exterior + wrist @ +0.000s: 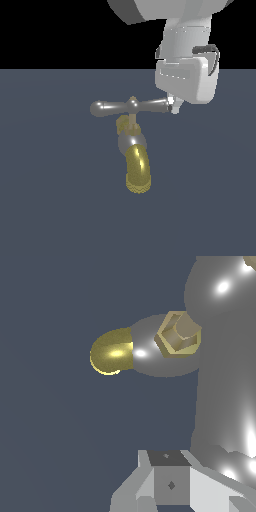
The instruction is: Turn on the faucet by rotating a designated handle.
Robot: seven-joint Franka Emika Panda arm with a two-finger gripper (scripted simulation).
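The gripper [173, 106] hangs from the white arm [186, 60] in the upper right of the exterior view, its small pale fingertips meeting the right-hand end of the handle [131, 106]. Whether the fingers are clenched on that end, merely pressed against it, or spread cannot be told, since the tips are tiny in the exterior view and mostly out of sight in the wrist view, where only a grey and white part of the gripper [167, 483] shows along the lower edge. The handle is a slim silver crossbar lying level across the centre of the exterior view, with a rounded bulb at its left end and a small knob in the middle. In the wrist view it fills the right side as a broad glossy grey bar [225, 366]. Just below the bar's middle sits the faucet [134, 150], a grey body whose curved brass spout bends down toward the lower centre and ends in a ribbed tip. It stands on a flat dark blue-grey floor [55, 200] under a black background.
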